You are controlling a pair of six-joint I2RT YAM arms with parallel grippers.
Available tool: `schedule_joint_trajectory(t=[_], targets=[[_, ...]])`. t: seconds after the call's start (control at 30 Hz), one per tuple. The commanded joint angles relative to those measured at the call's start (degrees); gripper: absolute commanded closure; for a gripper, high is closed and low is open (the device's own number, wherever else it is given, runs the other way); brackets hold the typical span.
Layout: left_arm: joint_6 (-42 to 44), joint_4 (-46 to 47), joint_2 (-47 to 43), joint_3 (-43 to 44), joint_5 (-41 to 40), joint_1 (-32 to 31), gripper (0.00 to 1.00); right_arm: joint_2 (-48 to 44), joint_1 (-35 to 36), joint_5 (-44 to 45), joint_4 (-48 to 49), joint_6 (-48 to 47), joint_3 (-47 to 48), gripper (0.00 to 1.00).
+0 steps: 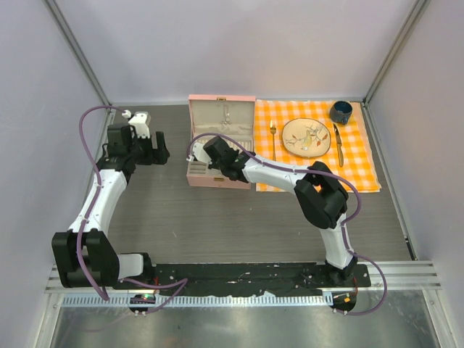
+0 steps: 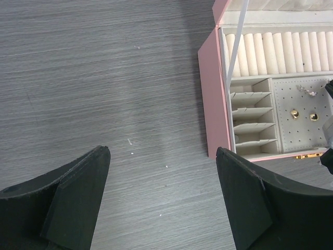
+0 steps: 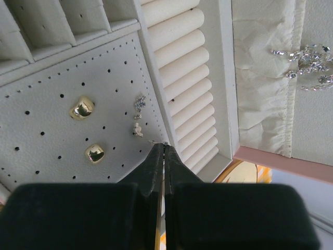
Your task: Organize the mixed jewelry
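A dark grey tabletop (image 1: 217, 217) with a fine wood grain running left to right fills the middle of the top view. Plain pale walls close it in on three sides: a back wall (image 1: 239, 43) across the top of the frame, a left wall (image 1: 36, 109) and a right wall (image 1: 435, 145). Slim aluminium posts run along the two rear corners, one at upper left (image 1: 80, 51) and one at upper right (image 1: 395, 47). An aluminium rail (image 1: 406, 272) lines the near edge, and a brushed metal sheet (image 1: 239, 326) lies along the bottom. The light is soft and even, casting only faint shadows on the grain.
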Motion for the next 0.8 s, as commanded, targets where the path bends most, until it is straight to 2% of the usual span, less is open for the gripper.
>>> schedule_joint_trajectory(t=[0.0,0.77], targets=[[-0.46,1.93,-1.47,0.73,0.02,0.48,0.12,0.63,-0.51,0.56,-0.09,-0.16,1.60,0.99],[-0.29,1.84,-1.56,0.38,0.46,0.39,0.12,0.63,-1.74,1.18,0.43,-0.95,1.69,0.99]])
